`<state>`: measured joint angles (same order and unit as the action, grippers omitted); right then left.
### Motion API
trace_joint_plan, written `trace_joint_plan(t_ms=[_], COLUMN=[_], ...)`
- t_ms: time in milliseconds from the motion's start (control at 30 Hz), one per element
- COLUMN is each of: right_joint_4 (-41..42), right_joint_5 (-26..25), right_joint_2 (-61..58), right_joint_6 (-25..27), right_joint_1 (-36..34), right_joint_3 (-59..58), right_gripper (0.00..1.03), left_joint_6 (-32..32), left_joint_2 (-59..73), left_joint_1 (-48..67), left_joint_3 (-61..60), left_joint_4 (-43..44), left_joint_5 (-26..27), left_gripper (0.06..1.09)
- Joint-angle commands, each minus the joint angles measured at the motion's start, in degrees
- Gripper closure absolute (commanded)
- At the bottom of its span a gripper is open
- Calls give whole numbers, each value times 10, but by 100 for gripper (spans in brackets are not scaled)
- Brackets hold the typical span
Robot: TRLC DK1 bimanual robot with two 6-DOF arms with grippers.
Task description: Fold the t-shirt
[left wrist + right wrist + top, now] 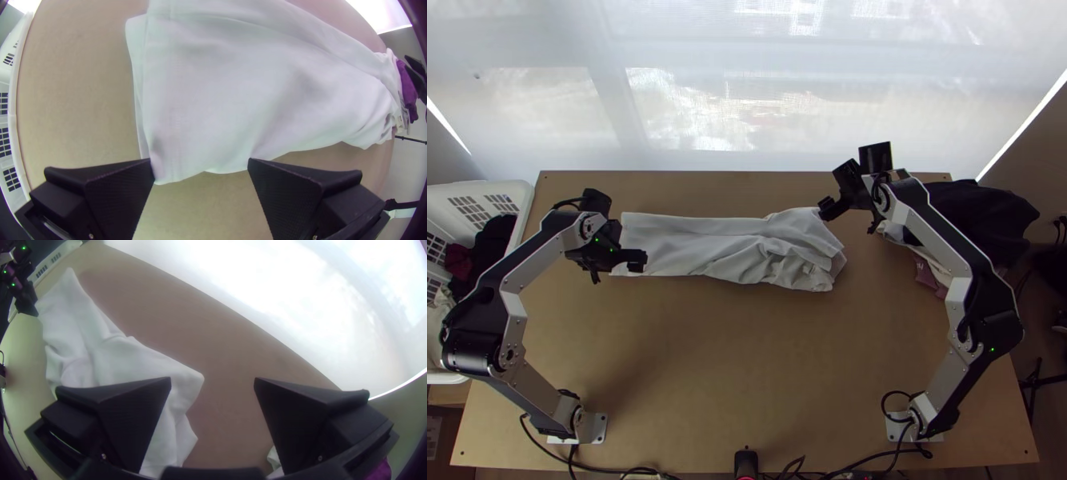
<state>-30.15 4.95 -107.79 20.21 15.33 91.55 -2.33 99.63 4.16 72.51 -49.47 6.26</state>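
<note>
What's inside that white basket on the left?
The white basket holds black cloth, a dark red piece and some pale cloth. Whatever lies beneath them is covered, and the left arm hides part of the basket.

Both arms (929,232) have silver-grey links (529,268) and black joints (471,352). The jaws are wide, flat, black and finely textured, with bright screws (91,236) behind. Green lights (597,239) and looping black cables (567,202) sit near them; pale plates (598,430) lie farthest off.
</note>
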Motion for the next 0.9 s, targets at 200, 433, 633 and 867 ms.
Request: trace_joint_plan(t_ms=[200,433,633,867], right_joint_4=[19,-4,-19,-22], right_joint_5=[-31,-27,-27,-27], right_joint_2=[60,109,130,130], right_joint_6=[-28,-46,-53,-52], right_joint_1=[63,135,179,188], right_joint_3=[-52,-75,-83,-98], right_gripper=[5,5,5,5], left_joint_6=[-9,-27,-32,-40], left_joint_2=[-16,-14,16,48], left_joint_1=[-34,-54,-54,-31], left_joint_3=[-30,0,33,33], left_joint_4=[15,37,46,43], left_joint_5=[-25,-44,-43,-42], left_gripper=[11,11,11,11])
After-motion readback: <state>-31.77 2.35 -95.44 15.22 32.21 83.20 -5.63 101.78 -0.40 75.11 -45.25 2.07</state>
